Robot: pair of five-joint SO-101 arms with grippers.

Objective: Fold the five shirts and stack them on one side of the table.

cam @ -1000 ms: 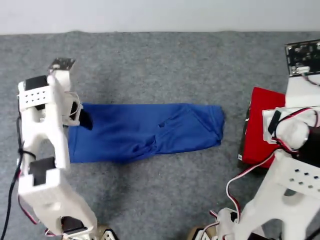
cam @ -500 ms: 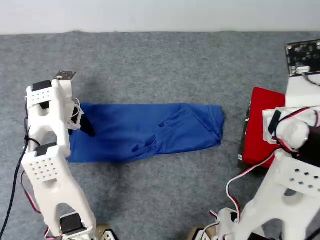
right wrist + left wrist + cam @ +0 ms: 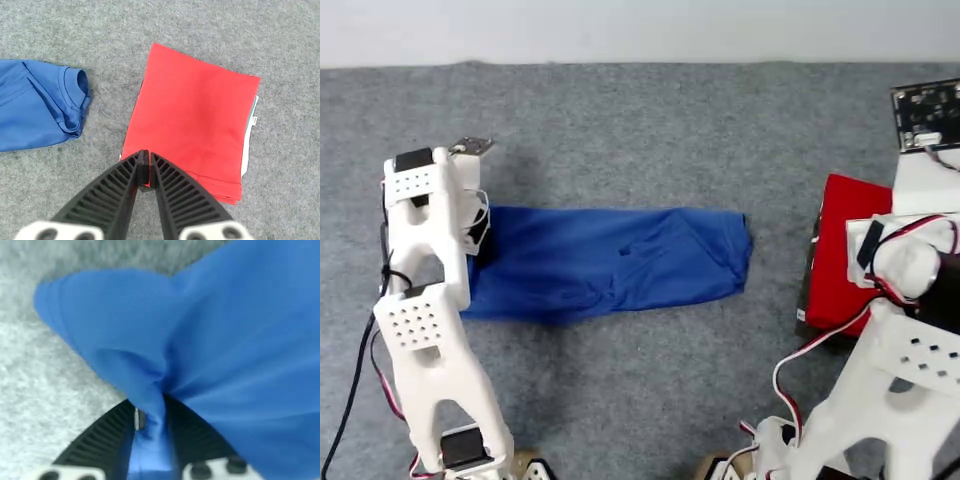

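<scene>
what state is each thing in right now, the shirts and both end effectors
blue shirt: folded into a long strip, lying on the table, one end bunched in a grip
red shirt: folded flat, on top of a stack at the table's side
left end effector: shut on the blue shirt's end
right end effector: shut, holding nothing, over the red shirt's edge

Room to pass along the upper strip of grey mat (image 3: 650, 120) and the lower middle. Blue shirt (image 3: 610, 262) hogs centre-left, red shirt stack (image 3: 835, 250) the right, narrow gap between them.
</scene>
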